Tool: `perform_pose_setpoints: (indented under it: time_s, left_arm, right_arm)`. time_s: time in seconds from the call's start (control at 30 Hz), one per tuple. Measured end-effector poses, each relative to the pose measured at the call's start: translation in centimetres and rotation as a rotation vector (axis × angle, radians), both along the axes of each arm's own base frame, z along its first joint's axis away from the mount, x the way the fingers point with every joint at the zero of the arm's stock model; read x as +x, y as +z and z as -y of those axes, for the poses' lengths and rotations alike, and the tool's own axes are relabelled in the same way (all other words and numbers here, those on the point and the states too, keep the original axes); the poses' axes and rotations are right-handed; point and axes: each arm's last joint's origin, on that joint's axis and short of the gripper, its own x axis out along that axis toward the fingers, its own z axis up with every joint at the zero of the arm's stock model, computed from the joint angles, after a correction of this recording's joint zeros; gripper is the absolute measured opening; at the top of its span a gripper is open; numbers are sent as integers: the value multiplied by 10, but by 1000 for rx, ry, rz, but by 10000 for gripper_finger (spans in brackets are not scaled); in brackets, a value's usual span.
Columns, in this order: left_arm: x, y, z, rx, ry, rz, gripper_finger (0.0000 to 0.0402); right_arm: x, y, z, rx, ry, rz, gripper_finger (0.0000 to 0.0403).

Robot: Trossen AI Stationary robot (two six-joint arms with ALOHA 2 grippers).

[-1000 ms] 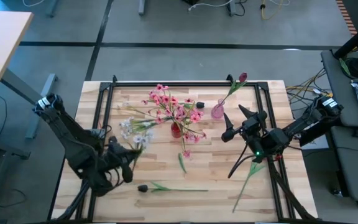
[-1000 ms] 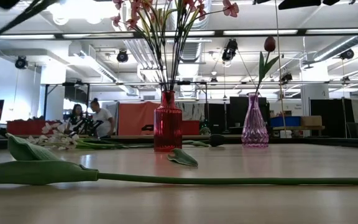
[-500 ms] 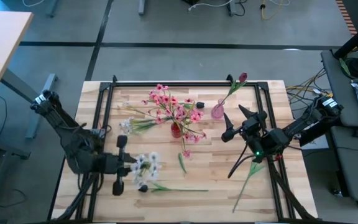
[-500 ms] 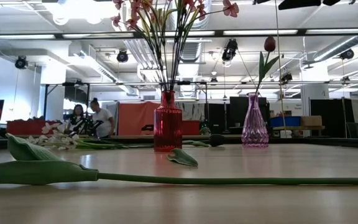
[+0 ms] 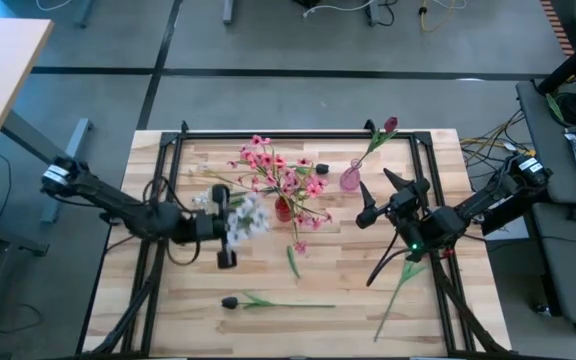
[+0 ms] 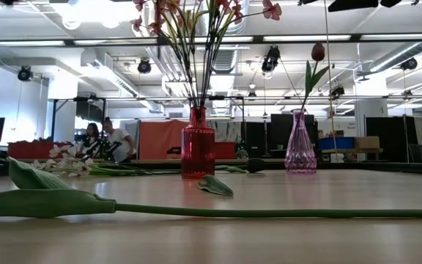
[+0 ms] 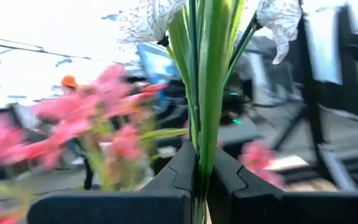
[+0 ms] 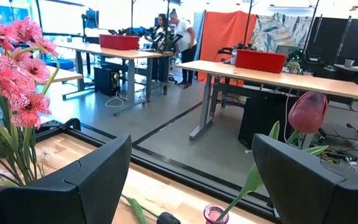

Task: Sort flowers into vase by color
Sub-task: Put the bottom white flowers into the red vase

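Swung up from the near-left part of the pale wooden slatted table [image 5: 368,300] toward the red glass vase [image 5: 283,208]: left gripper [image 5: 220,226], now just left of that vase, fingers clamped together on the green stems of the small white blossom sprig [image 5: 248,215]. Parked right of the vase, well apart: right gripper [image 5: 383,195], fingers spread wide, empty. Already filled with pink blossom sprays [image 5: 273,170]; no third vase visible. Best carried high, stems kept vertical, clear of pink heads. Near the table's front edge: 1 dark tulip-like bud [image 5: 230,301], unsorted.
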Motion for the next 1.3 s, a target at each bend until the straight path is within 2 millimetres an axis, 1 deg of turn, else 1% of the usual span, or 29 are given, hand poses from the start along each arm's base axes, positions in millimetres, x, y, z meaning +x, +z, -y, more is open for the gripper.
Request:
perform_pose_setpoints:
  time_s: [0.07, 0.17, 0.23, 0.37, 0.43, 0.53, 0.67, 0.83, 0.97, 1.3]
  left_arm:
    - [0, -12, -11, -10, 17, 66, 0]
    - [0, -23, -22, -21, -15, 185, 0]
    - [3, -30, -24, -32, -38, 223, 0]
    - [15, -44, -22, -5, -26, 216, 0]
    - [22, -47, -21, 24, 2, 205, 0]
    - [30, -49, -22, 56, 64, 186, 0]
    - [35, -51, -32, 60, 111, 177, 0]
    - [36, -56, -44, 42, 148, 155, 0]
    - [37, -57, -49, 51, 170, 140, 0]
    - [41, -64, -54, 81, 187, 97, 0]
  right_arm:
    - [1, -2, 0, -1, 0, -1, 325]
    - [2, -4, -1, 1, 2, 4, 325]
    - [3, -5, -2, 4, 2, 10, 325]
    - [5, -11, -5, -2, 15, 2, 325]
    - [6, -17, -9, -34, 54, -36, 325]
    - [9, -28, -17, -53, 196, -40, 325]
    - [12, -37, -23, 4, 397, 7, 325]
    - [15, -40, -27, 67, 548, 44, 325]
    - [15, -43, -28, 104, 591, 49, 325]
    - [15, -44, -28, 114, 589, 50, 325]
